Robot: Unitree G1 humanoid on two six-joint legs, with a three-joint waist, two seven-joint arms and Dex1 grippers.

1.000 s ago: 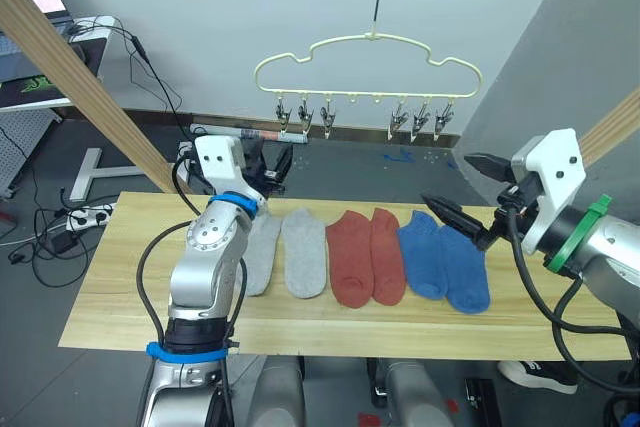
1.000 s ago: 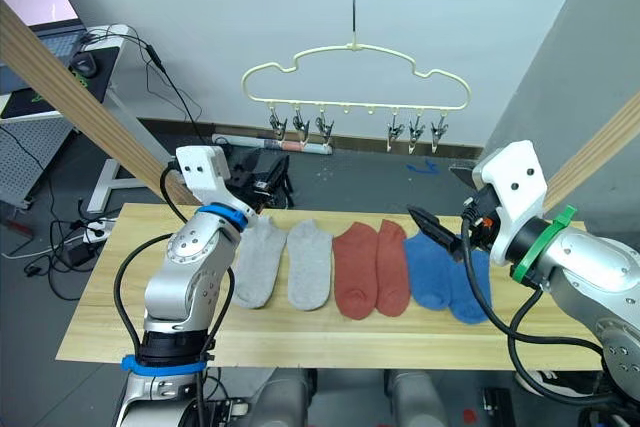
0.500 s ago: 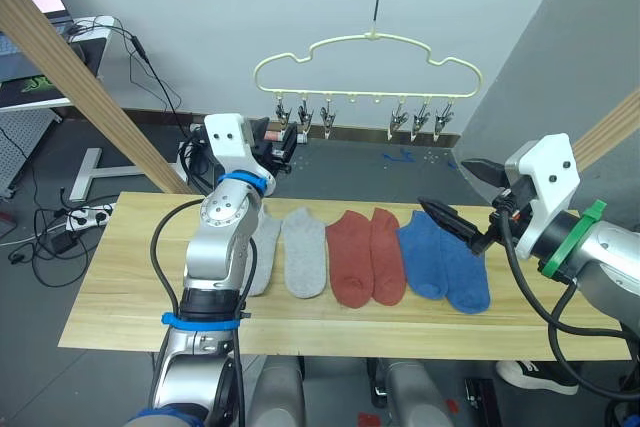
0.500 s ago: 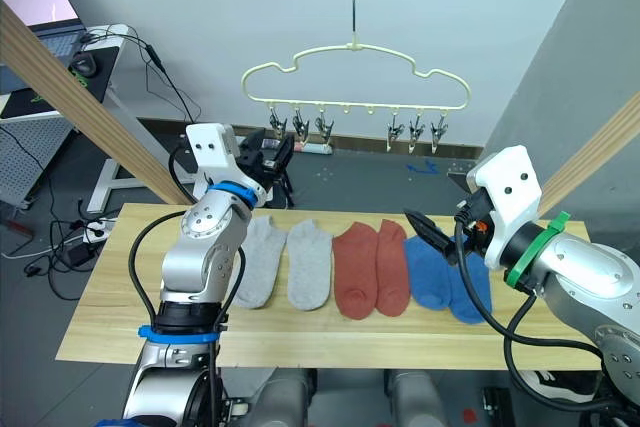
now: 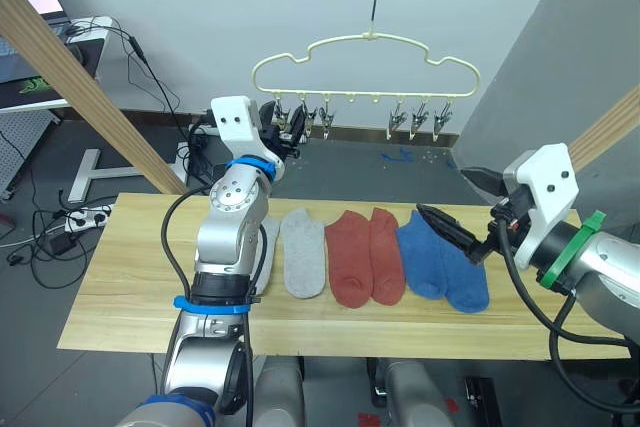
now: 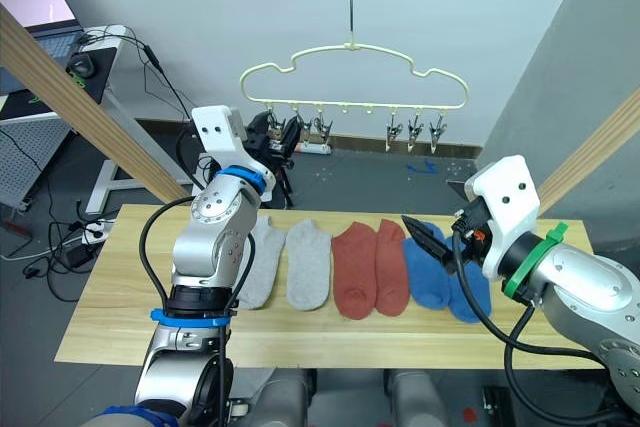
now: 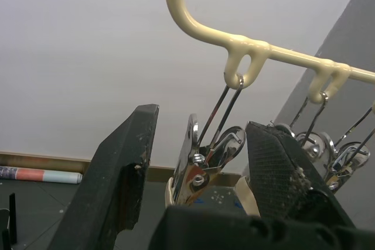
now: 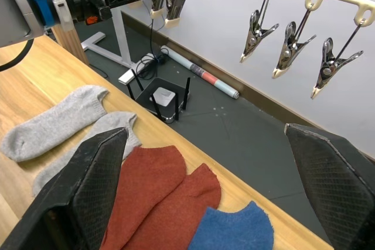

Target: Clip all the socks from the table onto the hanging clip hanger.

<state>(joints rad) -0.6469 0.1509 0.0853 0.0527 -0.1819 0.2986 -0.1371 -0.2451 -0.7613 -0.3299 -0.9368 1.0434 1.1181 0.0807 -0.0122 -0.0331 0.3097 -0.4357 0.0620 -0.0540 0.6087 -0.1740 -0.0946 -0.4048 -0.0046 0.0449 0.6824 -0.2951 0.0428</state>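
Both left fingers (image 7: 123,180) have risen to straddle the clip hanger's (image 5: 366,49) end clip.

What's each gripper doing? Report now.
Left gripper: open, fingers either side of a clip on the clip hanger.
Right gripper: open, empty, above the blue socks.

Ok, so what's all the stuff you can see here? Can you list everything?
Grey socks: two, light grey, flat on the table, leftmost pair.
Red socks: two, rust red, middle of the row.
Blue socks: two, blue, rightmost pair.
Table: one, light wood, under the socks.
Clip hanger: one, cream, hanging above the table's far edge; its metal clips carry nothing.
Left gripper: black fingers open, raised around the hanger's leftmost clip.
Right gripper: black fingers open, over the blue socks.
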